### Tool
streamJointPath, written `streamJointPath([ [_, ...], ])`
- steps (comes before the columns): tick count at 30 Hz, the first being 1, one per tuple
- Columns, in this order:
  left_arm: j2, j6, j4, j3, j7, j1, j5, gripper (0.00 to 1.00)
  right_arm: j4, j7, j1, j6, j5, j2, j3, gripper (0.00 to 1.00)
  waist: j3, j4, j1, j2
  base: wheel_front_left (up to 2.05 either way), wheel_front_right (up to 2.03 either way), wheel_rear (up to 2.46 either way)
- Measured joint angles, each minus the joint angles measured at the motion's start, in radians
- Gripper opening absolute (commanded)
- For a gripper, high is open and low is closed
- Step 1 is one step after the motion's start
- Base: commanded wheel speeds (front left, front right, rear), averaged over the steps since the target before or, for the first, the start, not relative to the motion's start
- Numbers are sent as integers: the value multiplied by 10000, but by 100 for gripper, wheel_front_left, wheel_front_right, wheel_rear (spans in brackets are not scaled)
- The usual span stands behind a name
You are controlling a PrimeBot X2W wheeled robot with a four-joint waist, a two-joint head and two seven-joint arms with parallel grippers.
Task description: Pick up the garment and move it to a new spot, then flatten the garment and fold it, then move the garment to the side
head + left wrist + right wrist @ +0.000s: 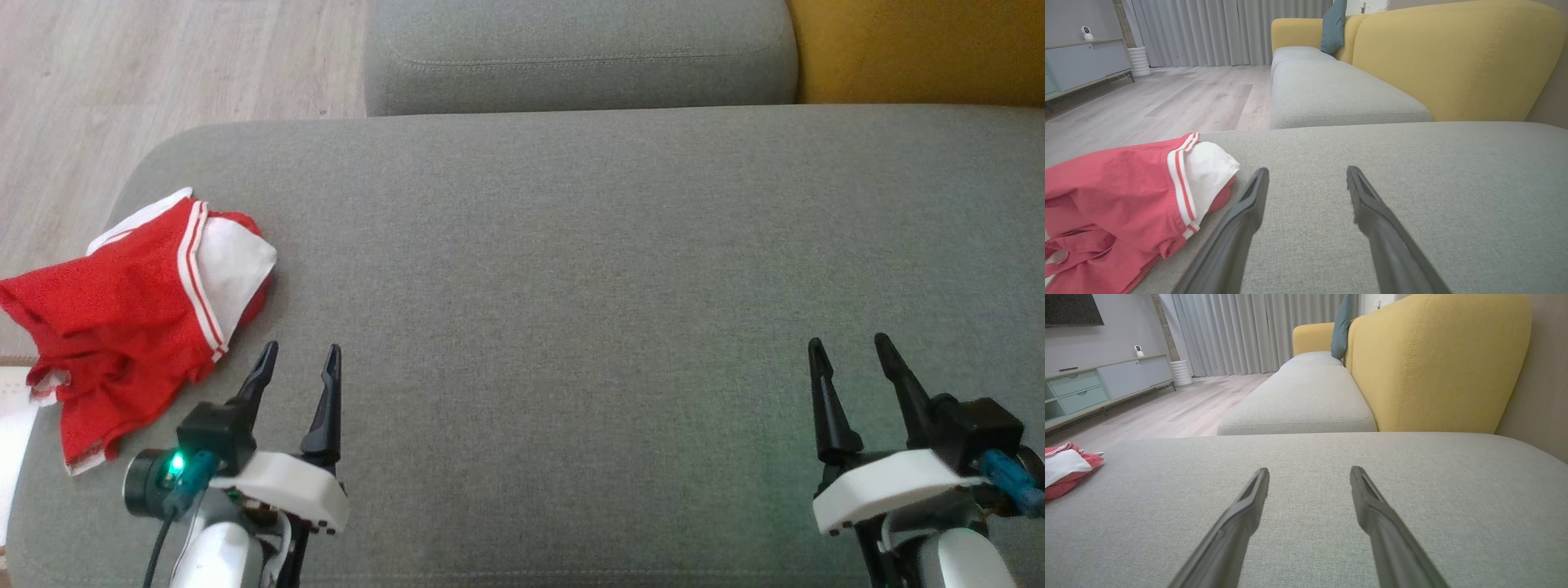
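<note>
- The red garment (122, 327) lies crumpled at the seat's (571, 269) left edge; the left jaws hover open just beside it, probably to pick it.
- The right jaws are open too, empty, well apart.

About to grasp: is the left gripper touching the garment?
Apart. The left wrist view shows a strip of grey cushion between the garment and the nearer finger of the open left gripper.

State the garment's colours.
Red garment with a white panel and a red-and-white striped band; clearest in the head view.
</note>
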Motion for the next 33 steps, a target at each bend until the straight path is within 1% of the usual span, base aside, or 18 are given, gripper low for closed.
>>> streamJointPath([
  [10, -71, -4, 36, 207, 0, -7, -84, 100, 4, -2, -1, 0, 0, 2, -75, 100, 17, 154, 0, 0, 0, 0, 0],
  [16, -150, -2, 35, 238, -2, -244, -157, 100, -276, 0, -1, 0, -6, 2, -111, 100, 82, 576, 0, 0, 0, 0, 0],
  [21, -150, 2, 12, 299, -2, -521, -155, 100, -646, 50, -6, 0, -17, 4, -50, 100, 182, 1273, 0, 0, 0, 0, 0],
  [27, -128, 6, -69, 606, -2, -597, -155, 100, -1028, 236, -41, 0, -31, 4, 190, 100, 299, 2344, 0, 0, 0, 0, 0],
  [33, -130, 4, -341, 901, -2, -596, -155, 100, -1156, 355, -75, 0, -61, 4, 341, 100, 397, 3345, 0, 0, 0, 0, 0],
])
